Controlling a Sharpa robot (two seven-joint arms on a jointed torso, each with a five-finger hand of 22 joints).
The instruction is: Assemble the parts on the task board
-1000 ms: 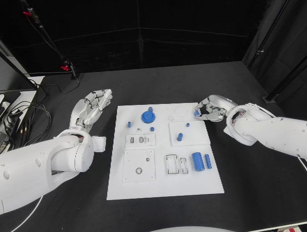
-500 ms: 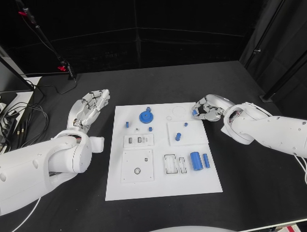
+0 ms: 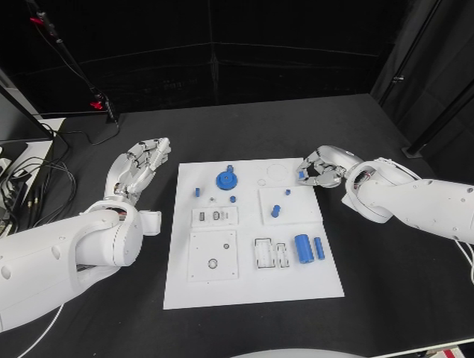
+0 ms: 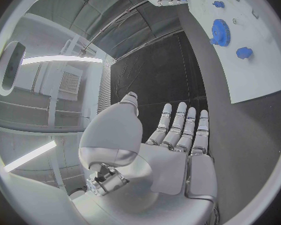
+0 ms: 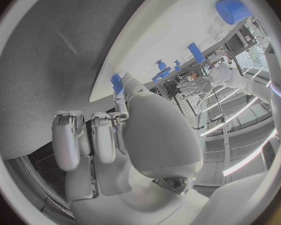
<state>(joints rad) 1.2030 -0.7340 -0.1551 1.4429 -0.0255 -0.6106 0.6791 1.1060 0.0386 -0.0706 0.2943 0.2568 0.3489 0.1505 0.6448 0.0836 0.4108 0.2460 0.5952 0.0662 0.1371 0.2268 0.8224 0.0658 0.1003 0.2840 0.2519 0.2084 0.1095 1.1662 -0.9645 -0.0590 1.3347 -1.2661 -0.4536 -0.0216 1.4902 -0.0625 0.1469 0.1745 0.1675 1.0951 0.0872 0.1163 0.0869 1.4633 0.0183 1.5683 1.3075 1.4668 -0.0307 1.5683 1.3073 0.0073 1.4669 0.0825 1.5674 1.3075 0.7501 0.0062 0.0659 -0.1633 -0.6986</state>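
Black curtains close off the far side of the room, and on the black desk (image 3: 409, 283) before me lies the white task board (image 3: 253, 287), its blue parts scattered over it: a gear (image 3: 227, 180) at the far left, a thick cylinder (image 3: 304, 247) and a thin pin (image 3: 319, 248) near the right edge. My right hand (image 3: 321, 167) sits at the board's far right corner, fingers curled around a small blue peg (image 3: 301, 174) pinched at their tips; I judge it light, rigid and smooth, so best gripped across its sides, firmly enough not to slip. My left hand (image 3: 139, 165) rests off the board's left edge, fingers stretched out and apart, holding nothing.
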